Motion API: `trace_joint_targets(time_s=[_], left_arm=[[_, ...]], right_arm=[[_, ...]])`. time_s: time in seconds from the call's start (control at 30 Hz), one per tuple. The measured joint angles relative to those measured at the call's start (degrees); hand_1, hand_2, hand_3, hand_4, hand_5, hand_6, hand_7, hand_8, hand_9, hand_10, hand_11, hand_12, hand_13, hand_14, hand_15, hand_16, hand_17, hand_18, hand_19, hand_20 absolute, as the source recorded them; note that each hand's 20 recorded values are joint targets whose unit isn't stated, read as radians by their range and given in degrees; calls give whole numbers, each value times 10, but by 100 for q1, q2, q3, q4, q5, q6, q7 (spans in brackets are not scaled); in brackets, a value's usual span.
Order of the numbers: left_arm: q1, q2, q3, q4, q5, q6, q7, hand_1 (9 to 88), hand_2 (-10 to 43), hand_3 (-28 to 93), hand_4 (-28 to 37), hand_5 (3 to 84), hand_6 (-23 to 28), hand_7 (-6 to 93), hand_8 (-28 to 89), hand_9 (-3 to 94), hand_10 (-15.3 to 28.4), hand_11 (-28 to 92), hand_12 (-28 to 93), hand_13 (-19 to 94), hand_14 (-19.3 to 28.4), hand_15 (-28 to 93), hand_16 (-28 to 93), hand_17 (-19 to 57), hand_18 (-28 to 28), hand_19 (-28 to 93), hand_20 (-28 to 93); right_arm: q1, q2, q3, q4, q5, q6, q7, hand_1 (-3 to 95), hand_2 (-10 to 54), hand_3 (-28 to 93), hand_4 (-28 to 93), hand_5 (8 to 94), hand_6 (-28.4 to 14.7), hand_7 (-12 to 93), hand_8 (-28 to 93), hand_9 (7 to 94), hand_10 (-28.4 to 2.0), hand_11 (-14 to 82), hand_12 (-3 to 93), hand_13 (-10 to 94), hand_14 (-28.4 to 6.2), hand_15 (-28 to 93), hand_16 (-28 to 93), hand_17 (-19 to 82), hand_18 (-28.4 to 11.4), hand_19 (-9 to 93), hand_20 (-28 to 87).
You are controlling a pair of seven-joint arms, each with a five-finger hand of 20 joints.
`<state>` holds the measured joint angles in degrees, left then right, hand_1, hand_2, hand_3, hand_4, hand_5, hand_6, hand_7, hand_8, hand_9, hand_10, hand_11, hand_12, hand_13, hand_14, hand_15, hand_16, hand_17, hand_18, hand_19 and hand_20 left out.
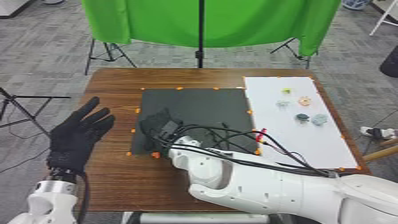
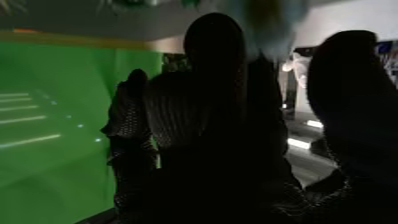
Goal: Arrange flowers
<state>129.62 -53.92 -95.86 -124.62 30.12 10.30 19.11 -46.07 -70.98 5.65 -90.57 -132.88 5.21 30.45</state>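
Black-gloved, the right hand (image 1: 156, 124) is over the mat (image 1: 202, 104), fingers bent; I cannot tell if it holds anything. Likely mid-arranging, it next needs careful alignment.

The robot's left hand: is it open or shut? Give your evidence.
Open: in the head view, the left hand has its fingers extended and spread apart.

We have a way over the far part of the black mat (image 1: 200, 102), beyond the right hand (image 1: 160, 126). The right arm (image 1: 284, 192) and its looping cables (image 1: 250, 162) bar the near side; small flowers (image 1: 305, 101) obstruct the white sheet (image 1: 324, 145).
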Motion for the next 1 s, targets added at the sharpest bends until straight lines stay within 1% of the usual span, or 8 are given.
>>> trace_joint_targets(time_s=[0.17, 0.23, 0.3, 0.37, 0.5, 0.63, 0.8, 1.0], left_arm=[[250, 12, -64, -68, -62, 55, 91, 213, 63, 820, -271, 375, 92, 105, -91, 362, 210, 217, 107, 241, 284, 490, -83, -100, 279, 568, 46], [368, 50, -41, -80, -155, 102, 272, 211, 64, 819, -272, 375, 92, 106, -91, 362, 210, 217, 106, 241, 284, 490, -83, -100, 280, 568, 47], [493, 116, -3, -82, -277, 140, 552, 210, 64, 819, -273, 375, 92, 105, -91, 362, 211, 216, 107, 241, 284, 490, -83, -100, 280, 568, 47], [596, 142, -5, -82, -312, 152, 689, 209, 64, 820, -274, 375, 92, 105, -91, 362, 211, 216, 107, 241, 284, 490, -83, -100, 280, 568, 48], [682, 90, -26, -82, -311, 153, 642, 207, 64, 820, -277, 374, 92, 106, -91, 363, 211, 217, 107, 241, 284, 490, -83, -100, 280, 568, 49], [737, -2, -61, -87, -298, 154, 596, 206, 63, 821, -278, 374, 92, 105, -91, 363, 211, 216, 107, 241, 284, 489, -83, -100, 280, 567, 50], [797, -181, -80, -98, -240, 147, 537, 206, 63, 821, -280, 374, 92, 105, -90, 362, 211, 216, 107, 241, 284, 488, -83, -100, 280, 567, 51], [803, -339, -64, -97, -165, 142, 491, 205, 63, 821, -281, 374, 92, 106, -91, 362, 211, 216, 108, 240, 284, 489, -82, -100, 279, 566, 51]], right_arm=[[-253, 65, 459, -253, -2, -37, -48, 273, -95, 721, -283, 668, 24, 132, -125, 820, -110, 504, 211, 731, -91, 840, 209, 266, -228, 872, 374], [-326, 130, 610, -415, 114, -45, -31, 263, -95, 723, -283, 664, 20, 127, -123, 818, -114, 518, 213, 732, -95, 849, 209, 260, -232, 867, 384], [-420, 212, 830, -627, 506, -6, 26, 258, -95, 725, -283, 662, 18, 125, -122, 817, -115, 520, 213, 731, -97, 850, 210, 259, -233, 864, 390], [-604, 306, 1213, -881, 1098, 86, 113, 255, -94, 730, -282, 660, 15, 124, -122, 815, -118, 518, 211, 727, -101, 850, 210, 258, -233, 863, 394], [-1053, 599, 2008, -1400, 1940, 635, 498, 266, -79, 740, -281, 660, 10, 123, -121, 809, -123, 502, 204, 717, -108, 835, 202, 250, -235, 857, 399], [-1390, 1160, 2575, -1788, 1966, 1281, 944, 270, -71, 748, -281, 657, 5, 120, -120, 802, -125, 476, 197, 706, -110, 815, 194, 245, -233, 847, 400], [-1978, 2047, 3634, -2126, 1885, 1356, 1306, 294, -58, 765, -276, 623, -2, 120, -117, 763, -137, 390, 173, 671, -110, 752, 162, 237, -233, 828, 392], [-2585, 2976, 4626, -2096, 1803, 1422, 2059, 324, -67, 782, -271, 615, -6, 124, -117, 758, -139, 378, 174, 676, -108, 744, 155, 255, -236, 834, 386]])
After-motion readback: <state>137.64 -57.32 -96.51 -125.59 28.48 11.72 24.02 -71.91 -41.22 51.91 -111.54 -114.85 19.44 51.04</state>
